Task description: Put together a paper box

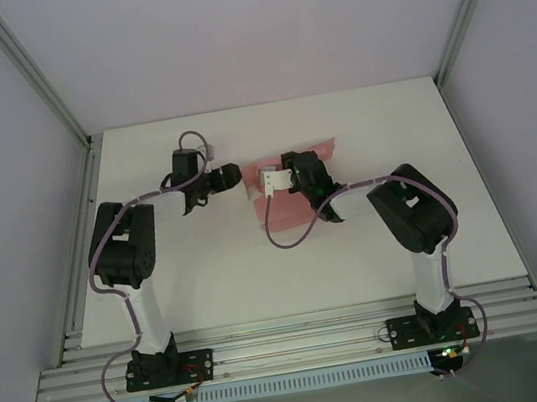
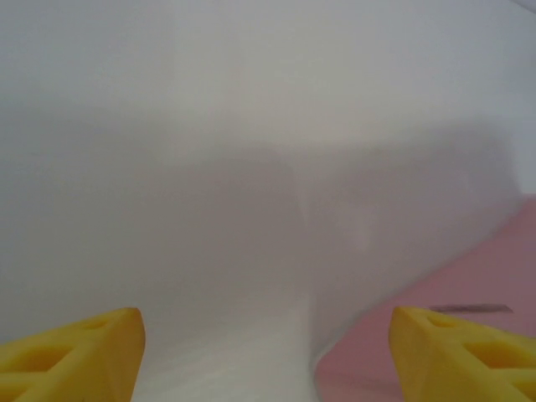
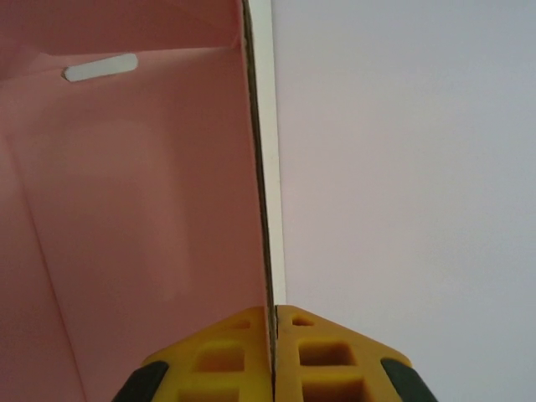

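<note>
**Paper box assembly, fold in hand.** The box [image 1: 314, 154] lies partly folded near mid-bench, under the right pincer [image 3: 275, 316]. That pincer is closed flat on the edge of one pink panel, which stands upright between its jaws. A small pale slot [image 3: 100, 67] shows high on the adjoining panel. The left pincer [image 2: 266, 335] is wide open and holds nothing. It hovers low over the bare bench [image 1: 221, 289] just left of the box, with pink sheet showing beside its right finger in the wrist view.

**Judged step:** raising one panel and bringing a neighbouring panel or tab to it. To do it well, the right pincer should hold its panel square on the crease without pulling, since thin board is likely to buckle or tear there. The left pincer should come in low from the side, meet the free panel near its fold line, and press along the crease rather than at the loose end. Which tab fits the slot cannot be told.

**Room:** the bench lies open to the left of the box and on its near side. The two pincers are close together, so the left one has little margin before it touches the right. The enclosure walls [image 1: 222, 26] stand well apart from the work
</note>
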